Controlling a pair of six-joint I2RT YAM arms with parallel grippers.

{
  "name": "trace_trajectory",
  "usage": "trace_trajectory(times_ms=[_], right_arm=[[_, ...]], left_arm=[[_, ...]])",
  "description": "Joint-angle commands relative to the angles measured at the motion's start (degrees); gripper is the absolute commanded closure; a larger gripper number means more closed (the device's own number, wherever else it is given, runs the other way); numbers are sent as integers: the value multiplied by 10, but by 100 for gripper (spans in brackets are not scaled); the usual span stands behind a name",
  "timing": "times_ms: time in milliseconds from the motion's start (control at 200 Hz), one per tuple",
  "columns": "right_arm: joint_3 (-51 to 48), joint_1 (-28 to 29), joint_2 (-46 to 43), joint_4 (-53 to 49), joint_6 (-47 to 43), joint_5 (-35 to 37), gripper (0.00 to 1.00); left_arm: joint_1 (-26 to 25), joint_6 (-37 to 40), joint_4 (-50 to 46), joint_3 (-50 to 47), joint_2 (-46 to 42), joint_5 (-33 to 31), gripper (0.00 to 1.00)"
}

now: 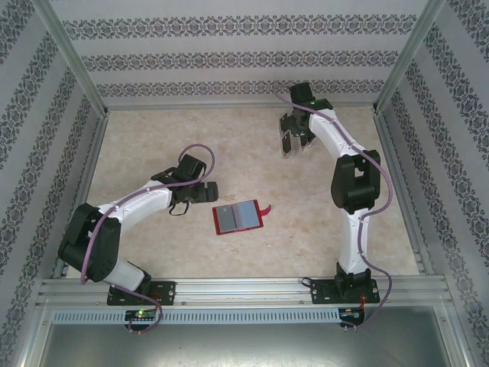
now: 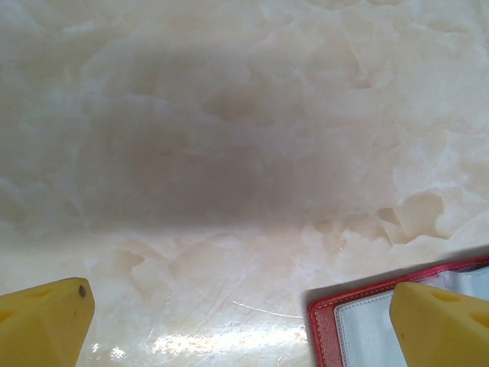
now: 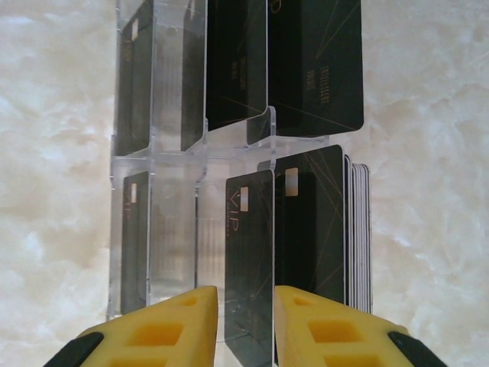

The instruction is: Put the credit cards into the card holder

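Note:
The card holder is a red wallet lying open in the middle of the table, grey pocket panels up. Its corner shows under the right fingertip of my left gripper. That gripper hovers open just left of the wallet with nothing between its fingers. My right gripper is at the far right over a clear rack. In the right wrist view its yellow fingers are partly open around a black credit card standing in the rack. More credit cards stand in other slots.
The clear slotted rack holds several upright black cards, with a tight stack at its right side. The wallet's red strap sticks out towards the right arm. Patterned walls and metal rails enclose the marble-look table.

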Motion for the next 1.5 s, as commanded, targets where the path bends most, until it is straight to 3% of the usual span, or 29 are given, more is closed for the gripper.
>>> trace_trajectory(times_ms=[0,380,814,1494], right_arm=[[19,0,14,-20,-15,35,73],[22,0,30,-24,-15,34,74],[23,5,33,-26,-13,24,84],[54,4,46,-40,-7,12,85]], left_arm=[[6,9,-3,-1,-12,7,0],[6,10,-1,-2,-13,4,0],[7,10,3,-6,-14,3,0],[6,12,4,-6,-12,1,0]])
